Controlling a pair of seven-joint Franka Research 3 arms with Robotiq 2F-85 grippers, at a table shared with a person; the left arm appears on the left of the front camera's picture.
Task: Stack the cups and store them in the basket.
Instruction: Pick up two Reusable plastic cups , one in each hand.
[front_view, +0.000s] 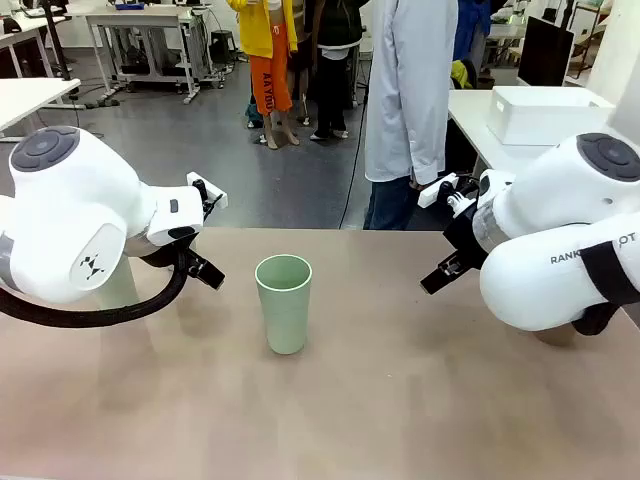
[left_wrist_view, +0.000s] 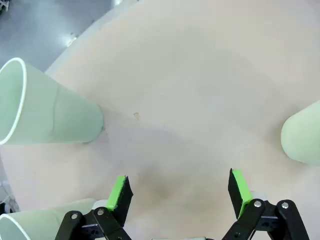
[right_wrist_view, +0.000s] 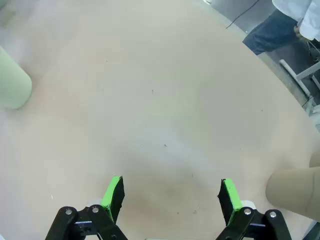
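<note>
One mint green cup (front_view: 283, 303) stands upright at the table's middle, between my two arms. In the left wrist view my left gripper (left_wrist_view: 180, 192) hangs open over bare tabletop. A mint cup (left_wrist_view: 47, 110) stands to its left, another mint cup (left_wrist_view: 40, 220) is at the bottom left corner, and a third (left_wrist_view: 302, 137) is at the right edge. In the right wrist view my right gripper (right_wrist_view: 171, 196) is open and holds nothing. A tan cup (right_wrist_view: 295, 190) stands close by its right finger, and a mint cup (right_wrist_view: 12, 82) is far to the left. The white basket (front_view: 545, 115) sits on a separate table at the back right.
A person in a white coat (front_view: 410, 90) stands at the far edge of the table, with their legs (right_wrist_view: 272, 32) in the right wrist view's top corner. My bulky left arm (front_view: 70, 215) and right arm (front_view: 560, 245) flank the central cup.
</note>
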